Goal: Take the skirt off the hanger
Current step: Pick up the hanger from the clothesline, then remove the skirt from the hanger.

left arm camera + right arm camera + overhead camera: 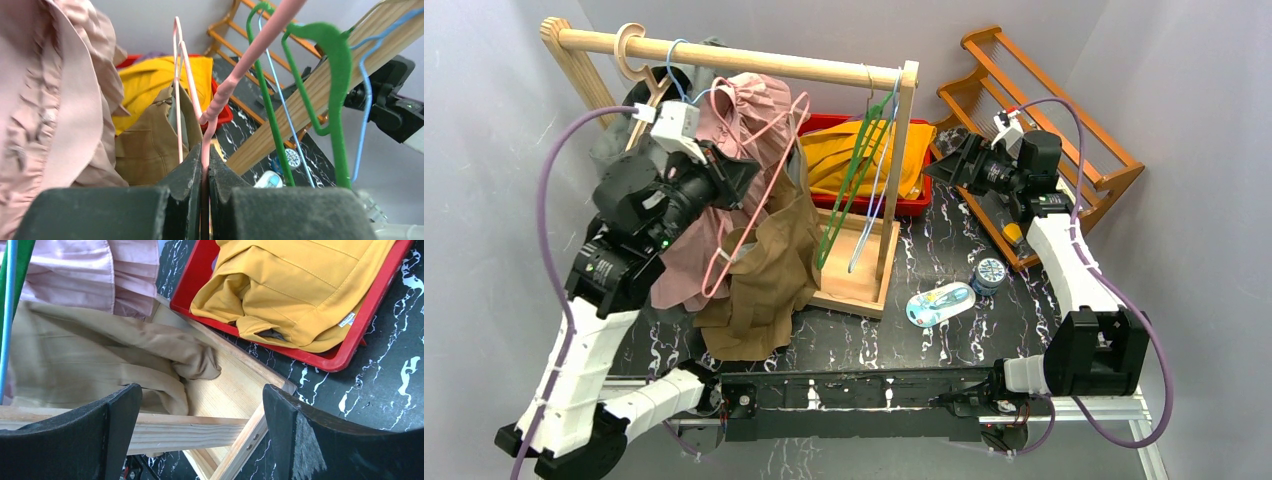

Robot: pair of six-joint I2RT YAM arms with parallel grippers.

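Hanger-holding step: left hand clamps the pink hanger, from which the brown skirt hangs. The right hand, jaws wide, must next grasp and pull the skirt free.

The left arm and right arm are built of white shells joined by black round housings. A purple cable loops beside each one. A white camera block sits by the left wrist, and a green light glows lower down. The left gripper and right gripper have thick, matte black fingers
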